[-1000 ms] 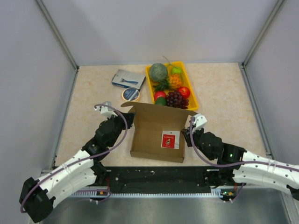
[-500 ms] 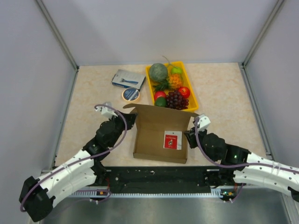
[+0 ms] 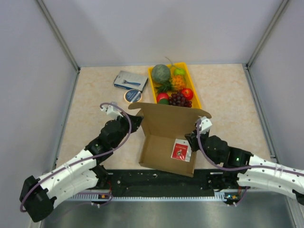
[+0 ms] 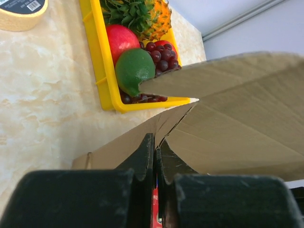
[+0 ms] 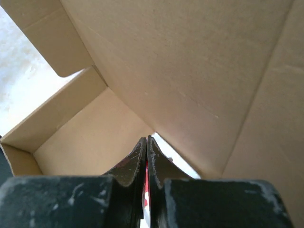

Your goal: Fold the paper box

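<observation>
The paper box is brown cardboard and lies mid-table with a red and white sticker on its floor. Its back lid flap stands up and leans forward over the tray part. My left gripper is shut on the box's left rear corner; in the left wrist view the fingers pinch the cardboard edge. My right gripper is shut on nothing at the box's right side; in the right wrist view it looks into the box under the lid.
A yellow fruit tray with plastic fruit stands just behind the box and shows in the left wrist view. A blue-grey packet and a round tin lie at the back left. Grey walls enclose the table.
The box has shifted right and turned slightly, its front edge now nearer the arms. The lid flap has risen and tipped forward. Only the left gripper moved with it; both are still shut.
</observation>
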